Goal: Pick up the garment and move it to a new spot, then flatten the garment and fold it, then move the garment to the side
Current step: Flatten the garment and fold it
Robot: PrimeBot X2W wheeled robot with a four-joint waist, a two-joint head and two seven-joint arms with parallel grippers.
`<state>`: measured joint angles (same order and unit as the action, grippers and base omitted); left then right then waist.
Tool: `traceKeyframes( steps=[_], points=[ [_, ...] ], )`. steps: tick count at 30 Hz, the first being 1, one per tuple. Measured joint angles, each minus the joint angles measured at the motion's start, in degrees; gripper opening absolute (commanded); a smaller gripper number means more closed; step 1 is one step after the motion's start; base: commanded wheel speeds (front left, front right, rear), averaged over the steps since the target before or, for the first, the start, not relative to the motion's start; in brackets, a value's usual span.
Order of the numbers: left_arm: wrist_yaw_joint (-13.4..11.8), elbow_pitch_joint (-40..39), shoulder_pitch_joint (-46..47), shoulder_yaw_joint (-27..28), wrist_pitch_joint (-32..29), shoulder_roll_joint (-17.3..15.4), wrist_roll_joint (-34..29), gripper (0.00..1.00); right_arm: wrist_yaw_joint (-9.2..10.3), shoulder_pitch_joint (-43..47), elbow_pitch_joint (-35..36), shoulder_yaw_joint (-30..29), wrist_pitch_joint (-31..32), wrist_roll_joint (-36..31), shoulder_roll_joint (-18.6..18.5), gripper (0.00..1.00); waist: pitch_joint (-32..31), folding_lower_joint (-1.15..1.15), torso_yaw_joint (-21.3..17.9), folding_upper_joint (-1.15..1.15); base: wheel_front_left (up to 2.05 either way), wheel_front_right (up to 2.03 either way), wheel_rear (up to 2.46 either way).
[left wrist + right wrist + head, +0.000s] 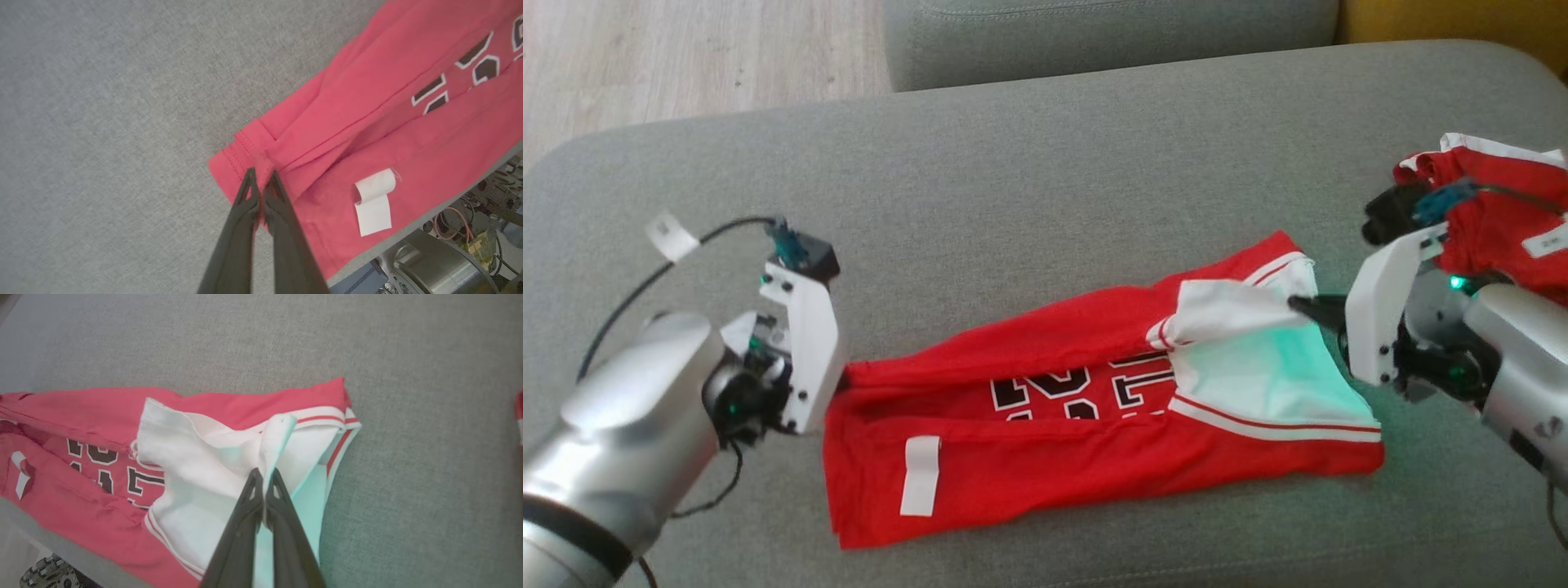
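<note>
A red garment (1045,408) with black-and-white numbers, white sleeves and a white label lies folded lengthwise on the grey sofa cushion (1013,180). My left gripper (262,176) is shut on the garment's red hem corner (245,151) at its left end; in the head view that gripper (843,380) sits at the cloth's left edge. At the other end, my right gripper (264,477) is shut on a fold of the white sleeve (273,441), and it shows at the right end (1298,304) in the head view.
A second red and white garment (1494,204) lies bunched at the cushion's right edge behind my right arm. The sofa backrest (1111,33) runs across the top, with wooden floor (686,57) beyond on the left. The robot's base (441,261) lies under the cushion's near edge.
</note>
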<state>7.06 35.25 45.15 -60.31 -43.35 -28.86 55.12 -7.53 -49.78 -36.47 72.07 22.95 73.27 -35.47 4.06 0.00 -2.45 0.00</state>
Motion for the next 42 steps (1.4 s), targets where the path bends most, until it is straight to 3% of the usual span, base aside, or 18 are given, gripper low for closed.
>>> traceKeyframes(
  steps=[3, 4, 5, 6, 7, 8, 9, 10, 16, 21, 27, 32, 37, 42],
  points=[
    [-0.03, -0.41, -1.57, -0.15, -0.01, 0.0, 0.48, 0.0, 0.0, 0.29, 1.01, 0.47, 1.87, 0.48, -0.48, 0.09, -0.11, 0.0, -0.1, 0.0, 0.0, 0.0, 0.0],
    [-0.03, -0.48, -1.92, -0.2, -0.03, 0.0, 0.49, 0.0, 0.0, 0.36, 1.18, 0.51, 2.21, 0.87, -0.78, 0.18, -0.17, 0.0, -0.12, 0.0, 0.0, 0.0, 0.0],
    [-0.03, -0.62, -2.2, -0.19, -0.2, 0.0, 0.57, 0.0, 0.0, 0.43, 1.21, 0.52, 3.11, 1.19, -1.09, 0.39, -0.24, 0.0, -0.15, 0.0, 0.0, 0.0, 0.0],
    [-0.08, -0.75, -2.44, -0.19, -0.2, 0.0, 0.96, 0.12, 0.0, 0.58, 1.19, 0.52, 3.93, 1.48, -1.31, 0.58, -0.33, 0.0, -0.16, 0.0, 0.0, 0.0, 0.0],
    [-0.08, -0.82, -2.66, -0.2, -0.2, 0.01, 1.22, 0.12, 0.0, 0.91, 1.19, 0.54, 4.7, 1.8, -1.42, 0.58, -0.45, 0.0, -0.16, 0.0, 0.0, 0.0, 0.0],
    [-0.08, -0.87, -2.79, -0.21, -0.2, 0.01, 1.45, 0.43, 0.0, 1.37, 1.2, 0.62, 5.37, 2.19, -1.43, 0.91, -0.63, 0.0, -0.17, 0.0, 0.0, 0.0, 0.0],
    [-0.08, -0.93, -2.82, -0.2, -0.19, 0.0, 1.69, 0.88, 0.0, 1.81, 1.23, 0.85, 6.06, 2.61, -1.43, 1.0, -0.84, 0.0, -0.18, 0.0, 0.0, 0.0, 0.0],
    [-0.08, -1.01, -2.82, -0.19, -0.19, -0.04, 1.94, 1.0, 0.0, 2.31, 1.37, 0.97, 6.73, 2.91, -1.44, 1.0, -1.08, 0.0, -0.18, 0.0, 0.0, 0.0, 0.0],
    [-0.3, -1.89, -3.04, -0.02, 3.07, -1.03, 1.6, 1.0, 0.0, 3.53, 2.85, 1.14, 7.15, 3.44, -2.26, 1.0, -3.14, 0.0, -0.27, 0.0, 0.0, 0.0, 0.0],
    [-2.54, -5.13, -3.88, 2.26, 11.14, -2.19, 0.2, 1.0, 0.0, 3.68, 6.15, -2.8, -0.68, 5.67, -4.15, 1.0, -4.82, 0.0, -0.06, 0.0, 0.0, 0.0, 0.0],
    [-11.72, -11.6, -5.94, 8.34, 29.87, -3.41, -4.26, 1.0, 0.0, 7.46, 11.84, -10.31, -20.19, 5.44, -6.25, 1.0, -6.18, 0.0, 0.78, 0.0, 0.0, 0.0, 0.0],
    [-19.74, -17.49, -14.86, 12.96, 43.76, -3.49, -5.13, 1.0, 0.0, 12.5, 12.87, -16.81, -34.81, 2.82, -6.53, 1.0, -6.76, 0.0, 1.02, 0.0, 0.0, 0.0, 0.0],
    [-26.87, -22.9, -23.75, 17.26, 54.67, -3.96, -5.21, 1.0, 0.0, 18.55, 12.67, -28.35, -37.23, -2.96, -3.81, 1.0, -6.93, 0.0, 0.73, 0.0, 0.0, 0.0, 0.0],
    [-31.92, -26.68, -31.43, 22.13, 57.59, -3.46, -8.89, 1.0, 0.0, 27.89, 14.72, -46.19, -37.32, -20.6, 3.81, 1.0, -6.44, 0.0, 0.37, 0.0, 0.0, 0.0, 0.0]
  ],
)
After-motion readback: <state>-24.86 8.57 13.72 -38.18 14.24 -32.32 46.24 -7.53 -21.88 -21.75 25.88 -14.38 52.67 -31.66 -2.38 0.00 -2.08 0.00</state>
